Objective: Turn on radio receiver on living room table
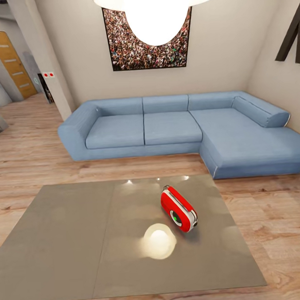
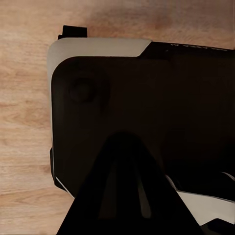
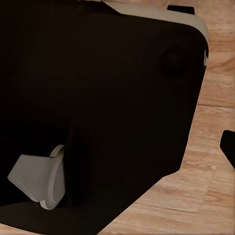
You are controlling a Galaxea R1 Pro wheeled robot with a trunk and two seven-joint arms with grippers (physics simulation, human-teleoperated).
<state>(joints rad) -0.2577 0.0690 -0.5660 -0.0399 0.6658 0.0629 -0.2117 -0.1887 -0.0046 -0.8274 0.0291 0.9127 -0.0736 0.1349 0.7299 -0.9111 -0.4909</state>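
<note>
Here, radio receiver (image 1: pixel 179 209) on the table (image 1: pixel 62 244) — right of its seam, before the sofa (image 1: pixel 166 127).
Wrist views: dark robot body over wood floor (image 2: pixel 24 107) — claw states can't tell.

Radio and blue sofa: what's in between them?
In the head view, only bare grey table top, then a strip of wood floor, lie between the red radio and the sofa.

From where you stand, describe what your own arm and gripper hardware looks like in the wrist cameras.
The left wrist view shows a large matte-black housing edged by a pale grey-white rounded shell, with a round recess in the black face. The right wrist view shows a matching black body with a grey-white rim and a light grey wheel-like part. No cables or markings are legible.
</note>
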